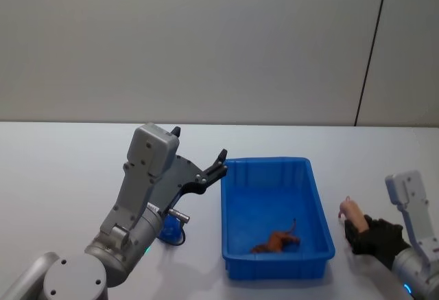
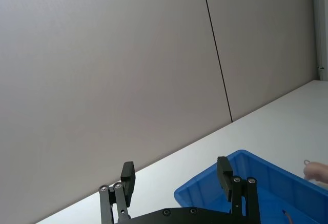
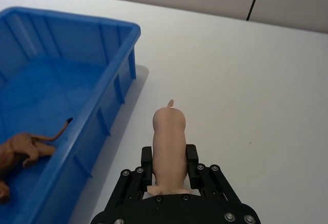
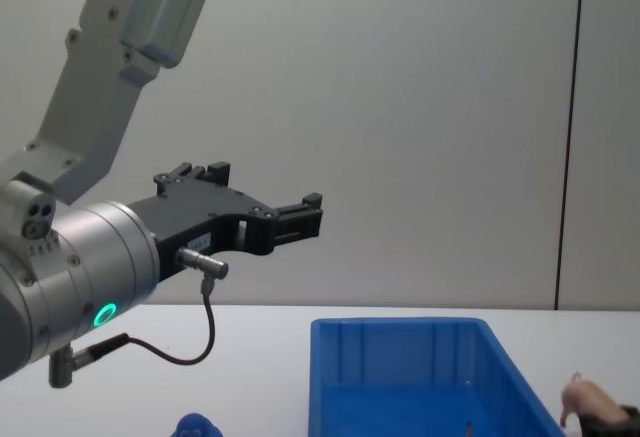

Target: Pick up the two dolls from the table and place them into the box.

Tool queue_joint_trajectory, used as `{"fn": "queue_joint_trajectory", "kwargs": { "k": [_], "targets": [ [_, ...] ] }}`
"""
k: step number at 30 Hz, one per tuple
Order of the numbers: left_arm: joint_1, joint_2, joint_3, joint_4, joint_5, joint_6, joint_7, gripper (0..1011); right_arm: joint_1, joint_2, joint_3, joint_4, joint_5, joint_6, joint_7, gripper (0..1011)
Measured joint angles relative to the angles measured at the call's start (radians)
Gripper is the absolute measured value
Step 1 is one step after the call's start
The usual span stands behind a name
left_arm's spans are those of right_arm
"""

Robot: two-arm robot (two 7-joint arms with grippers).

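The peach doll (image 3: 169, 131) is pinched at its lower end by my right gripper (image 3: 169, 156), which is shut on it. In the head view that gripper (image 1: 352, 224) holds the doll (image 1: 350, 209) just outside the right wall of the blue box (image 1: 322, 211). The blue doll (image 1: 169, 226) lies on the white table (image 1: 68, 176) left of the box, under my left arm, and its top shows in the chest view (image 4: 197, 425). My left gripper (image 1: 214, 168) hovers open and empty above the box's left rim, its fingers (image 2: 224, 172) spread wide.
A brown animal toy (image 1: 276, 240) lies on the box floor near the front wall and also shows in the right wrist view (image 3: 23, 149). A cable loops below my left wrist (image 4: 205, 342). A grey wall stands behind the table.
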Motion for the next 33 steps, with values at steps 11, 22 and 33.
{"fn": "queue_joint_trajectory", "kwargs": {
  "k": [11, 22, 33],
  "targets": [
    [0.000, 0.000, 0.000, 0.000, 0.000, 0.000, 0.000, 1002, 0.001, 0.004, 0.006, -0.091, -0.013, -0.035, 0.003, 369],
    [0.000, 0.000, 0.000, 0.000, 0.000, 0.000, 0.000, 1002, 0.041, -0.007, -0.001, -0.181, -0.033, -0.024, 0.088, 369],
    [0.000, 0.000, 0.000, 0.000, 0.000, 0.000, 0.000, 1001, 0.100, -0.042, -0.030, -0.165, -0.071, 0.044, 0.180, 382]
  ]
}}
